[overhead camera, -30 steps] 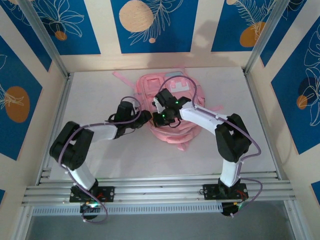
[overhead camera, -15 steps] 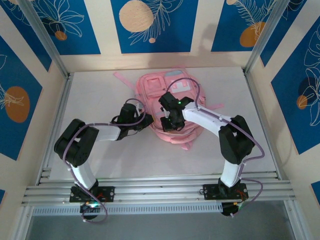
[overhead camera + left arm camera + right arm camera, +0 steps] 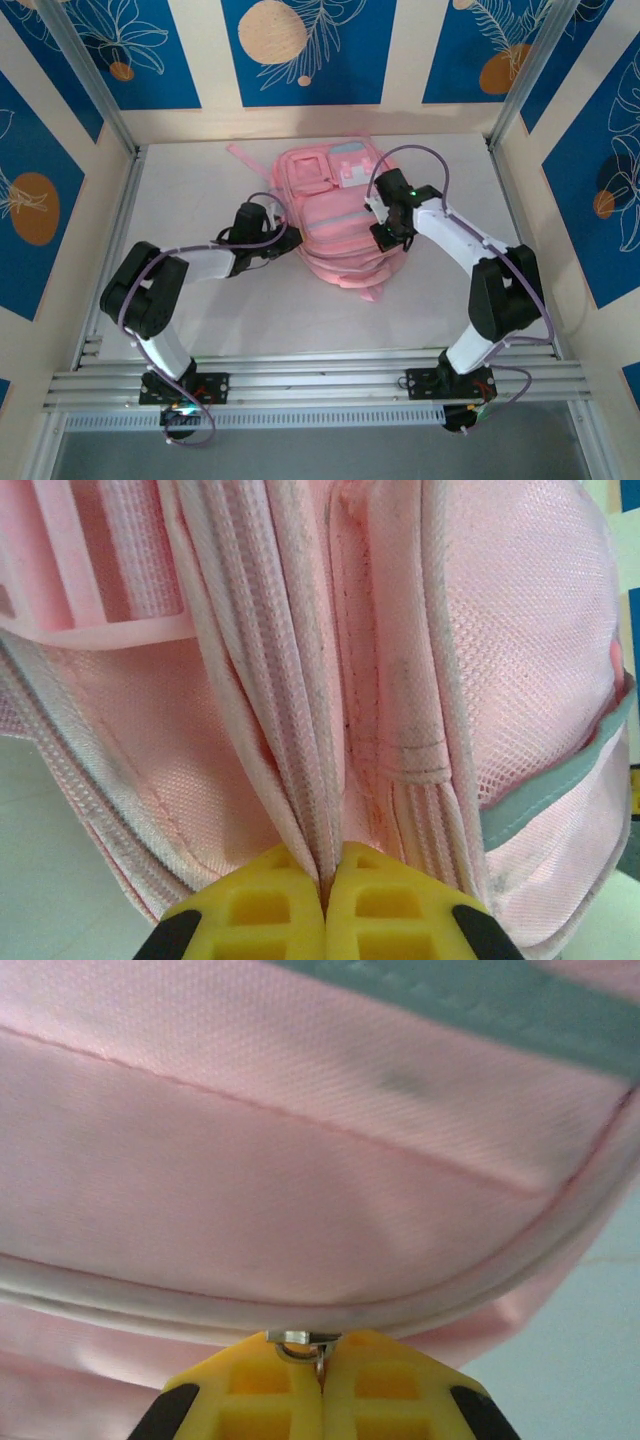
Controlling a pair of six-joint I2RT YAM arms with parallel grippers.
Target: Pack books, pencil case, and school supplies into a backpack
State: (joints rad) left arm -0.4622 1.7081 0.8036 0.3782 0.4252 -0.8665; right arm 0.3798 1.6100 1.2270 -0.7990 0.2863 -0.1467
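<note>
While one backpack (image 3: 335,215) lies flat, left claw (image 3: 324,882) pinches its seam (image 3: 335,730), right claw (image 3: 322,1356) clamped on one zipper pull (image 3: 303,1338).

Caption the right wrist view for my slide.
Right fingers shut on the small metal zipper pull of the pink backpack, at its piped seam.

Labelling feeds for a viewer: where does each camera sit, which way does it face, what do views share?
Top external: above and behind the arm bases, looking down at the backpack; both arms, left claw and right claw at its sides.
Left wrist: on the left arm, facing the backpack's seams; yellow fingers pinch fabric.
Right wrist: on the right arm, facing the backpack's edge; fingers pinch a zipper pull.
All three share the backpack.
</note>
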